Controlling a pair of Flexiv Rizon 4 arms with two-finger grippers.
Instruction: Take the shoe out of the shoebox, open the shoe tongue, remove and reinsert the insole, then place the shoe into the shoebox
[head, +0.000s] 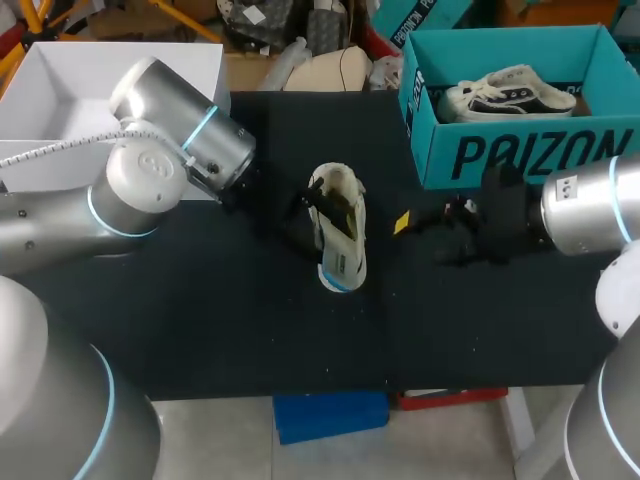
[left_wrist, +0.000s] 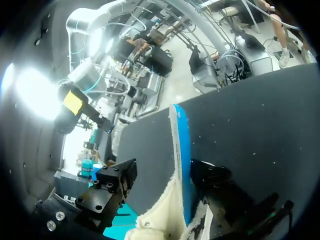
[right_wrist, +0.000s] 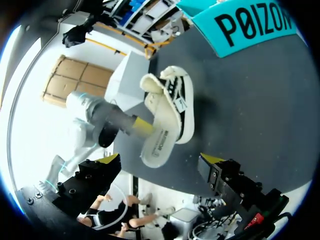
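1. The left gripper (left_wrist: 161, 182) is at the shoe (head: 340, 235), which is in the middle of the table (head: 250, 330); I cannot tell whether it grips.
2. The right gripper (right_wrist: 159, 161) hangs open near the shoe.
3. The shoebox (head: 520, 150), at the table's far right corner, holds another shoe (head: 505, 95).

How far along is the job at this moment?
Done: the cream fleece-lined shoe with blue-edged sole is out of the teal cardboard shoebox, upright on the black table. In hand: left gripper grips it; right gripper is open nearby. Apparently left: insole back in, reboxing.
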